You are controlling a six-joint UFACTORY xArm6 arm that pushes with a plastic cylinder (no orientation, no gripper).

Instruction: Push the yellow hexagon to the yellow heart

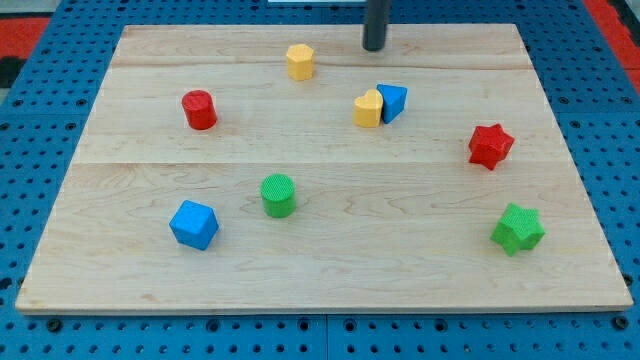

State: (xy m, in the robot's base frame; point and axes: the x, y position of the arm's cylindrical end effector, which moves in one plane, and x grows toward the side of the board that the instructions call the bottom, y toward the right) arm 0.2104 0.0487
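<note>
The yellow hexagon [300, 61] sits near the view's top, left of centre, on the wooden board [320, 260]. The yellow heart [368, 108] lies lower and to the right of it, touching a blue block [392, 101] on its right side. My tip [374, 46] is at the view's top, to the right of the hexagon and above the heart, apart from both.
A red cylinder [199, 109] stands at the left. A green cylinder [278, 195] and a blue cube [194, 224] sit lower left. A red star [490, 146] and a green star [518, 229] sit at the right.
</note>
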